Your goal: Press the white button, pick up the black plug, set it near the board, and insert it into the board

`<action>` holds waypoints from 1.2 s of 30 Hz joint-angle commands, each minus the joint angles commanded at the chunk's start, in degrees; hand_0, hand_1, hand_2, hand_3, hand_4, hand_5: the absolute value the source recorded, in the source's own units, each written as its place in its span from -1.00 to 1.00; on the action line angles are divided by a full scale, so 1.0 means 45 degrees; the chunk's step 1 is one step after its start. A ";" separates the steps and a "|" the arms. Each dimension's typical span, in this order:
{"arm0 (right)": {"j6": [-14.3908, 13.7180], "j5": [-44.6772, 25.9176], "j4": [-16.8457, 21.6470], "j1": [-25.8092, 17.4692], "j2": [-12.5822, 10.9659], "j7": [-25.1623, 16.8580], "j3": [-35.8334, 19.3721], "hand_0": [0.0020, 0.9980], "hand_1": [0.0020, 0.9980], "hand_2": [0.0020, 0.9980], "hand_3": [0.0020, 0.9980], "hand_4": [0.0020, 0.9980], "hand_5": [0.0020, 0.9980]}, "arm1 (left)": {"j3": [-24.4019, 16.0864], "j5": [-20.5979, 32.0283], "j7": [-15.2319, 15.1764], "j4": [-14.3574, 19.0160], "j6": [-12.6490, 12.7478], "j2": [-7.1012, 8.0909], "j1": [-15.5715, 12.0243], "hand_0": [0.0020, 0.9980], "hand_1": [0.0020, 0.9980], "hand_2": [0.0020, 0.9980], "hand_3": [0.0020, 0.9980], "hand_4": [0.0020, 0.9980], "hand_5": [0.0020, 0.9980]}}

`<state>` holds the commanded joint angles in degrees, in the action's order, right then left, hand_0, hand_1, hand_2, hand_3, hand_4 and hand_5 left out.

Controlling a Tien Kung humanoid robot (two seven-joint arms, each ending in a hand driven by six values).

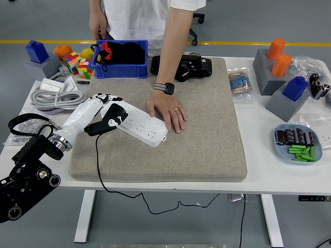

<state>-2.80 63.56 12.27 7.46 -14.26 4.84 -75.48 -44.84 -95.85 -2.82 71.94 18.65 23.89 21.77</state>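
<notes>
At the board's (137,122) left end, the left robot hand (103,111) grips the black plug (111,118), seated on it; a person's hand (166,110) pins its right end, mat (207,139) open beyond.

White desk (258,178) bears a beige mat (207,139) centrally. Blue bin (121,70) and grey blocks (274,82) rest alongside.

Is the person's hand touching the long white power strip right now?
Touching. Head view: the person's hand lies flat on the white power strip's right end, fingers overlapping it.
</notes>
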 joint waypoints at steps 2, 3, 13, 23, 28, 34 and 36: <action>-0.0001 -0.0010 0.0002 0.0005 0.0000 -0.0004 0.0019 0.23 0.17 0.16 0.16 0.31 -0.23 | 0.0097 -0.0008 0.0087 -0.0062 -0.0035 -0.0026 0.0019 1.00 0.90 0.70 0.62 0.49 0.65; 0.0001 -0.0013 0.0005 0.0007 -0.0002 -0.0005 0.0030 0.23 0.17 0.16 0.16 0.31 -0.23 | 0.0120 -0.0020 0.0114 -0.0090 -0.0047 -0.0037 0.0027 1.00 0.91 0.71 0.62 0.48 0.66; -0.0006 -0.0037 -0.0016 0.0012 -0.0045 -0.0014 0.0136 0.23 0.17 0.16 0.16 0.31 -0.22 | 0.0278 0.0054 0.0208 -0.0456 -0.0097 -0.0074 0.0168 1.00 0.91 0.71 0.62 0.48 0.66; -0.0009 -0.0062 -0.0012 0.0025 -0.0044 -0.0023 0.0182 0.23 0.16 0.15 0.16 0.31 -0.22 | 0.0384 0.0076 0.0241 -0.0811 -0.0127 -0.0091 0.0265 1.00 0.91 0.71 0.60 0.48 0.66; -0.0009 -0.0081 0.0000 0.0023 -0.0038 -0.0032 0.0218 0.23 0.16 0.15 0.16 0.31 -0.23 | 0.0446 0.0152 0.0234 -0.0954 -0.0149 -0.0122 0.0317 1.00 0.91 0.70 0.58 0.48 0.66; -0.0015 -0.0083 -0.0007 -0.0014 -0.0036 -0.0038 0.0215 0.23 0.16 0.15 0.16 0.31 -0.22 | 0.0511 0.0227 0.0224 -0.1163 -0.0155 -0.0212 0.0417 1.00 0.91 0.70 0.58 0.48 0.66; -0.0015 -0.0082 -0.0007 -0.0012 -0.0038 -0.0039 0.0216 0.23 0.16 0.15 0.16 0.31 -0.22 | 0.0521 0.0240 0.0232 -0.1238 -0.0163 -0.0246 0.0471 1.00 0.91 0.70 0.58 0.48 0.66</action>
<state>-2.87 63.19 12.23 7.41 -14.43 4.66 -74.50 -42.50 -94.77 -1.78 66.37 17.92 22.78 23.88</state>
